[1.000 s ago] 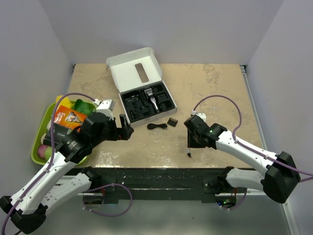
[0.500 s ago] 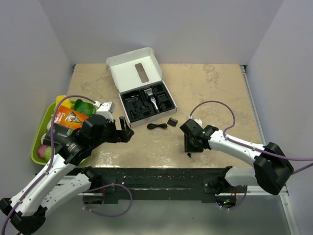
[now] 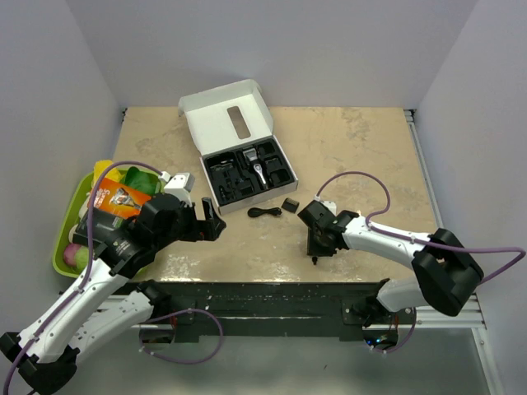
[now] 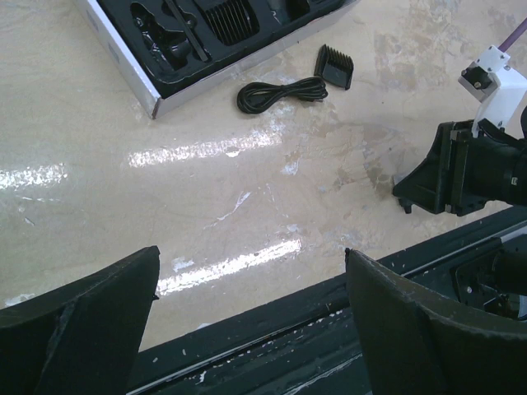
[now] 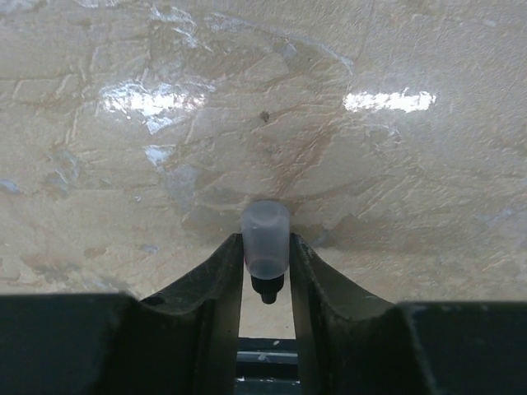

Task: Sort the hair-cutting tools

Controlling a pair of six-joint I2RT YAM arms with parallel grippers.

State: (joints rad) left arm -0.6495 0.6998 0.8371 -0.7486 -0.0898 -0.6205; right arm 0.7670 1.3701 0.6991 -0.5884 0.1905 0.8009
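R gripper (image 5: 265,257) pinches small clear-capped piece (image 5: 265,234) btwn its fingertips; L gripper (image 4: 251,265) spread wide, cord (image 4: 280,92) & comb attachment (image 4: 335,66) well ahead of it

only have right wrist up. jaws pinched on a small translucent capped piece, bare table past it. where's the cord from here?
Observer: The cord lies coiled on the table, left of the right jaws and the capped piece they hold, just in front of the open white box.
Operator: any comb attachment outside the box?
Observer: Yes, one comb attachment lies loose on the table right beside the cord, on its right.
Operator: left arm carrying anything?
Observer: No. The left jaws stand wide open with nothing between them, left of the cord.
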